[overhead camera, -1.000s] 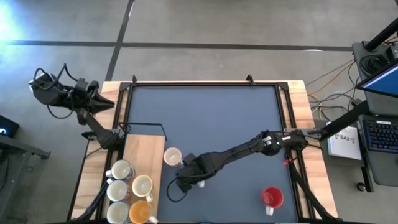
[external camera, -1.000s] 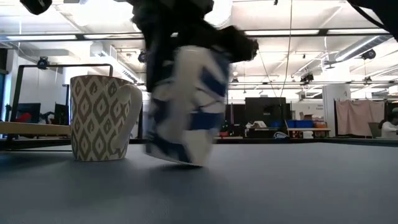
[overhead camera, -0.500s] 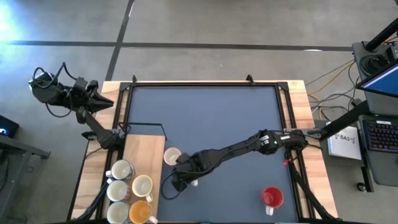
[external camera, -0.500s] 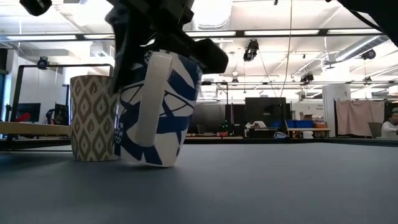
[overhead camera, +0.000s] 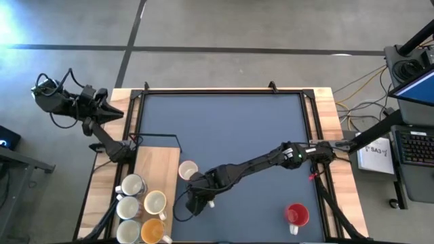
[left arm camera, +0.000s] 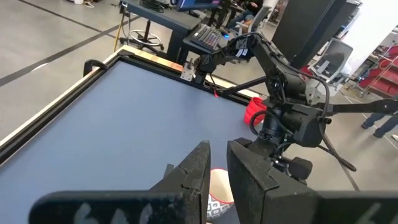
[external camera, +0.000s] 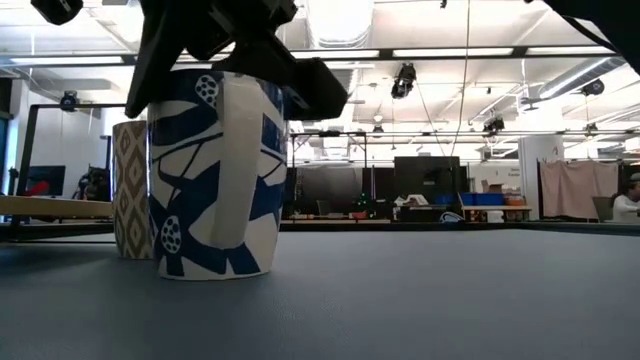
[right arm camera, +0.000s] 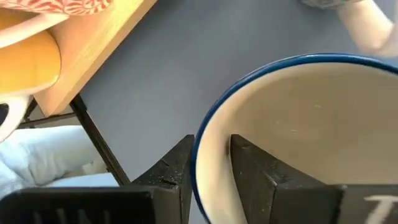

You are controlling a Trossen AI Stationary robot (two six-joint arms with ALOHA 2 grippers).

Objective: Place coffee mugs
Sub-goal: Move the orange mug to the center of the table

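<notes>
One blue-and-white mug (external camera: 215,175) stands upright on the blue tabletop (overhead camera: 230,129), mouth up and its long axis vertical, its handle facing the low camera; the right gripper (right arm camera: 208,168) straddles its blue rim, one finger inside the cup and one outside. Just behind it stands a patterned mug (external camera: 130,190), also upright, close to the edge of the wooden board (overhead camera: 159,156). Five mugs (overhead camera: 142,207) cluster on that board, an orange one (overhead camera: 152,230) nearest the front. A red mug (overhead camera: 296,215) sits well apart on the tabletop's right side. The left gripper (left arm camera: 217,171) waits above the far left corner, its fingers only narrowly parted.
</notes>
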